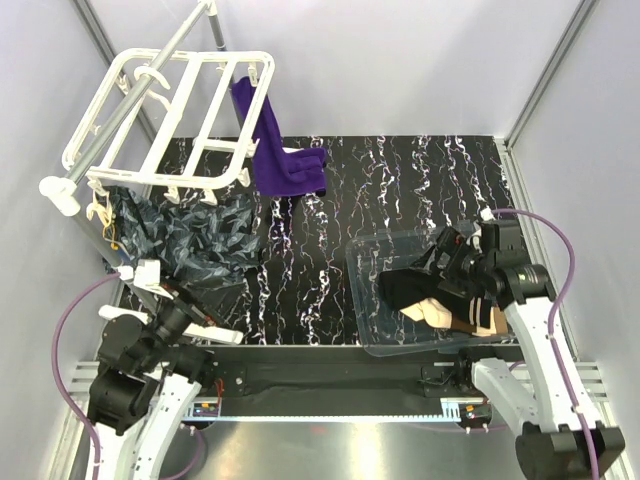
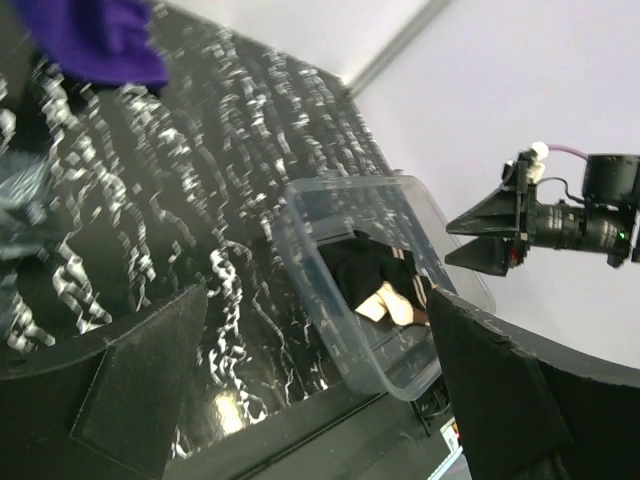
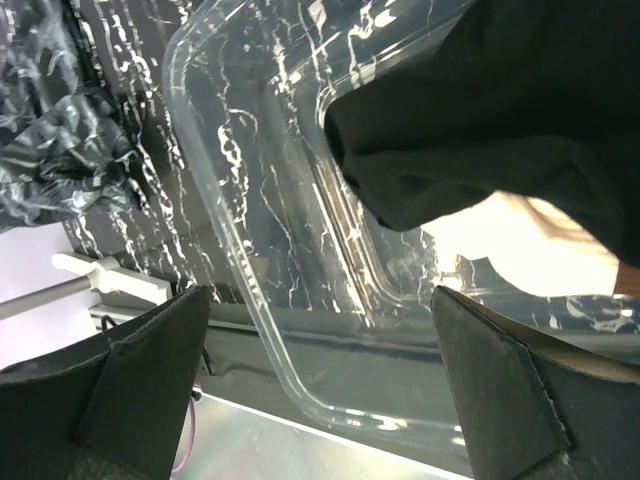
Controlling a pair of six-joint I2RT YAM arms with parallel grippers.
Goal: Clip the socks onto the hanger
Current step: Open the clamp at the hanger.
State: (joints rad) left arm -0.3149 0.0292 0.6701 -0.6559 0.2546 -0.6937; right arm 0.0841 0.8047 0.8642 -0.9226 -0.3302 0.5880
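Observation:
The socks lie in a clear plastic tub at the right of the table: a black sock on top and a beige sock with a dark brown cuff beneath it. The left wrist view shows the black sock and the beige sock too. The white hanger stands tilted at the back left, clips dangling from its edge. My right gripper hovers open over the tub beside the black sock; its jaws are empty. My left gripper is open and empty at the near left.
A purple cloth hangs from the hanger's right corner down onto the table. A dark crumpled plastic bag lies under the hanger. A grey metal pole runs behind the frame. White walls close the left, back and right sides.

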